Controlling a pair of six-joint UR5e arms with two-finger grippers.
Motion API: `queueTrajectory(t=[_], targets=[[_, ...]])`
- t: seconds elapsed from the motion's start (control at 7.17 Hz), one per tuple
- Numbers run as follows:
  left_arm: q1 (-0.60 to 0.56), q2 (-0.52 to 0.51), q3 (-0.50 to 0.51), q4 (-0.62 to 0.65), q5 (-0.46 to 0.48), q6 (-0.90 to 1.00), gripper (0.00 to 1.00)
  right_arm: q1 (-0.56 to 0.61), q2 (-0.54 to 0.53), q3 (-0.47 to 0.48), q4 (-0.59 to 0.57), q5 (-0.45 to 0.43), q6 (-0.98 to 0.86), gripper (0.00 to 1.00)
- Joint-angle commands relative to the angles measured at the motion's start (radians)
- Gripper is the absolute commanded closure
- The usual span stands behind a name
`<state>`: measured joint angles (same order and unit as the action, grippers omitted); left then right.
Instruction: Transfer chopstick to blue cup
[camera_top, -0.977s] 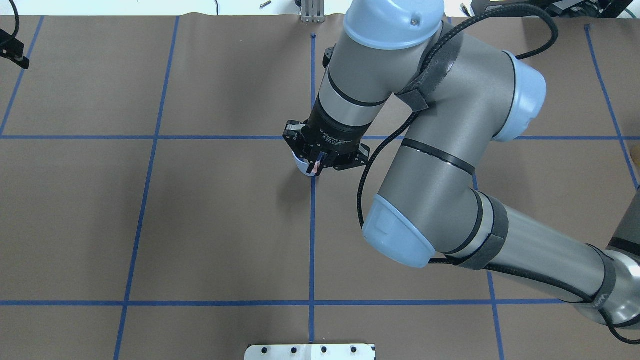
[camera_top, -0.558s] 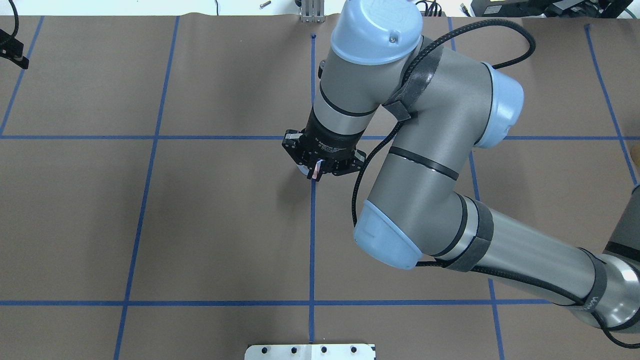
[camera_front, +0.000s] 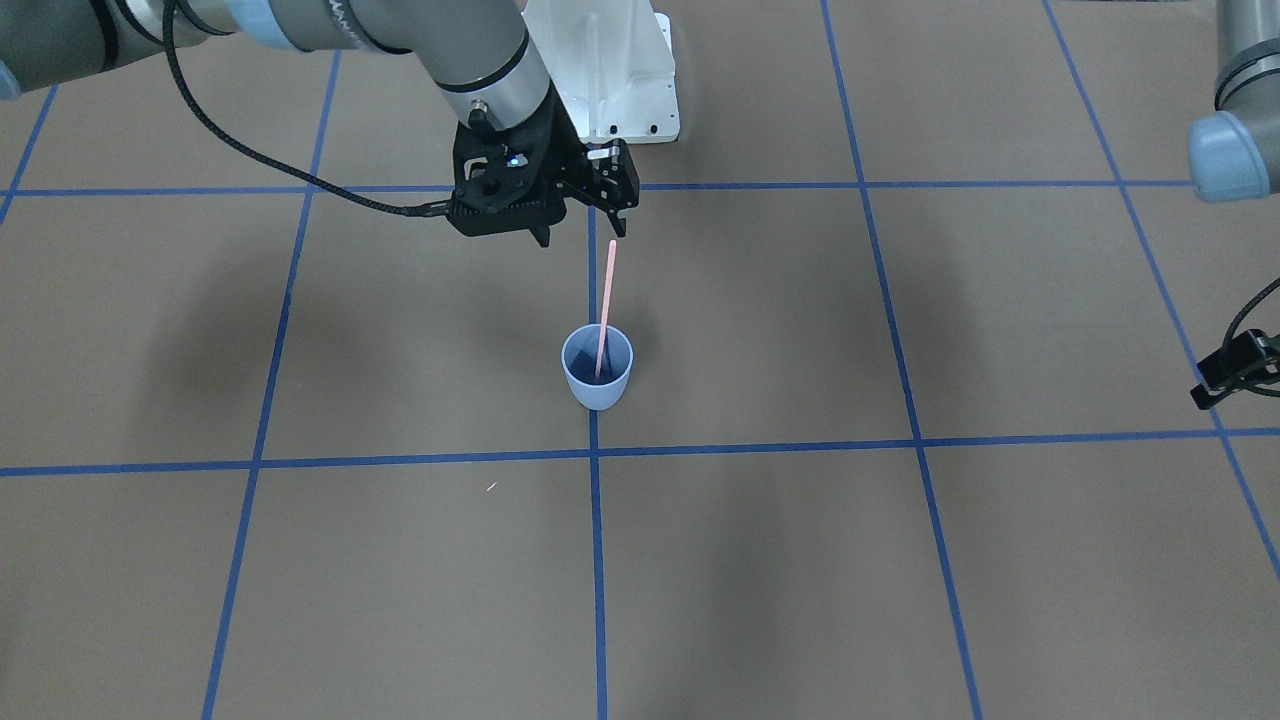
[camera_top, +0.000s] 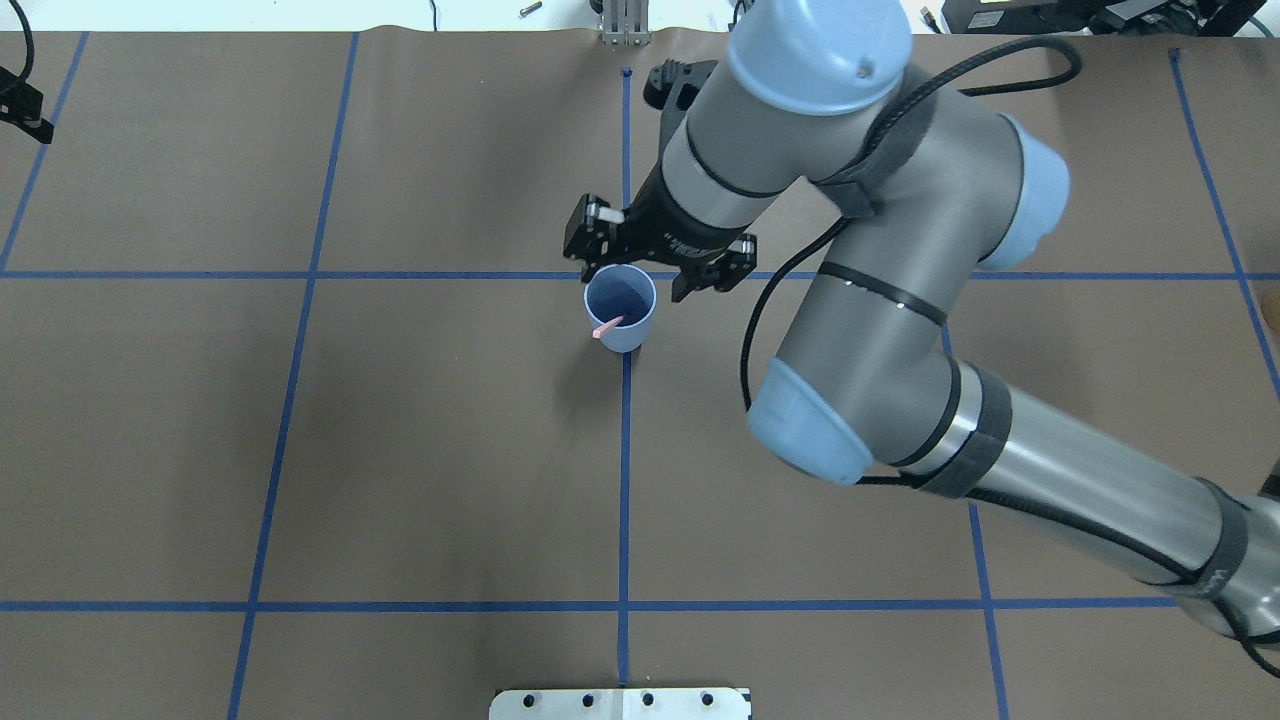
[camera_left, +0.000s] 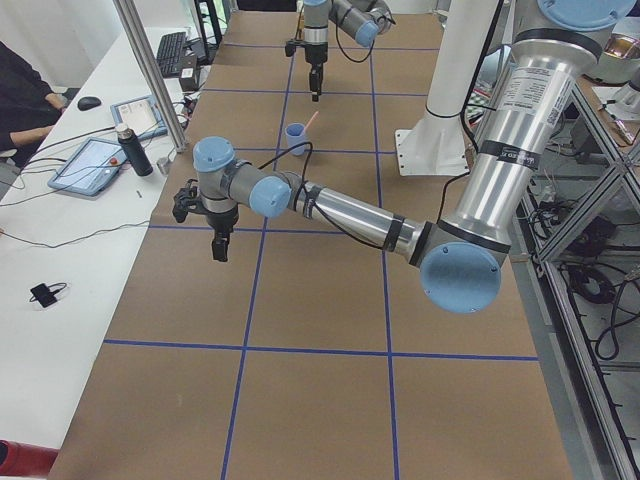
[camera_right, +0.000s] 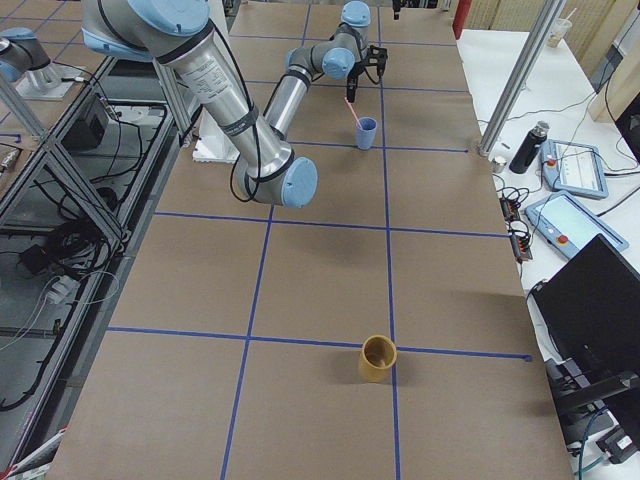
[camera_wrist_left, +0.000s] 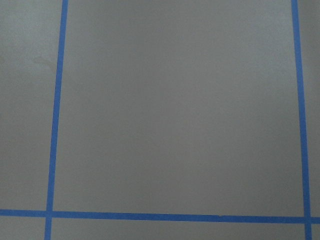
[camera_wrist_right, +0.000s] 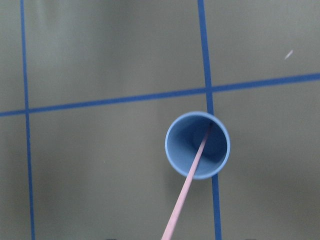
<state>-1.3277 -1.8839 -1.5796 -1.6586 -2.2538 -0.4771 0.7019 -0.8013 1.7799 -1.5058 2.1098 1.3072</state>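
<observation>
The blue cup (camera_front: 598, 385) stands upright on a blue tape line near the table's middle. The pale pink chopstick (camera_front: 606, 300) stands in it, leaning on the rim, with its top free in the air. My right gripper (camera_front: 583, 235) is open and empty, just above and beyond the stick's top. From overhead, it (camera_top: 640, 272) sits at the cup's (camera_top: 640, 300) far edge. The right wrist view looks down at the cup (camera_wrist_right: 177, 150) and the stick (camera_wrist_right: 187, 192). My left gripper (camera_front: 1215, 385) hangs far off at the table's left side; I cannot tell whether it is open or closed.
A gold cup (camera_right: 378, 358) stands near the table's right end. The white arm base (camera_front: 610, 70) is on the robot's side of the cup. A side bench holds tablets and a bottle (camera_right: 526, 148). The left wrist view shows only brown table and tape.
My right gripper was shut on the chopstick right over the cup. It has let go, opened and pulled back toward the table's far side, leaving the stick in the uncovered cup.
</observation>
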Motion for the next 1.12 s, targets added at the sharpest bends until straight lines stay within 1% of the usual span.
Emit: queueTrajectory(t=[0.0,0.14,0.28,0.42,0.56,0.7,0.84,0.98], targets=[[-0.019,0.002,0.003,0.000,-0.012,-0.003,0.01,0.216,-0.149,0.009,0.139,0.185,-0.069,0.00],[-0.034,0.014,0.004,-0.001,-0.012,-0.002,0.01,0.357,-0.221,0.007,0.131,0.316,-0.209,0.00],[-0.050,0.014,-0.002,-0.001,-0.015,0.000,0.01,0.455,-0.293,0.003,0.118,0.338,-0.361,0.00],[-0.056,0.034,-0.011,-0.001,-0.012,0.030,0.02,0.529,-0.402,0.010,0.057,0.325,-0.576,0.00],[-0.094,0.067,-0.010,0.000,-0.012,0.158,0.02,0.621,-0.550,0.007,0.052,0.284,-0.899,0.00],[-0.151,0.106,-0.001,0.013,-0.009,0.289,0.01,0.680,-0.663,-0.002,0.049,0.191,-1.115,0.00],[-0.216,0.133,0.050,0.014,-0.013,0.381,0.01,0.723,-0.738,-0.010,0.044,0.135,-1.166,0.00],[-0.249,0.161,0.081,0.013,-0.015,0.432,0.01,0.793,-0.778,-0.029,0.044,0.150,-1.181,0.00]])
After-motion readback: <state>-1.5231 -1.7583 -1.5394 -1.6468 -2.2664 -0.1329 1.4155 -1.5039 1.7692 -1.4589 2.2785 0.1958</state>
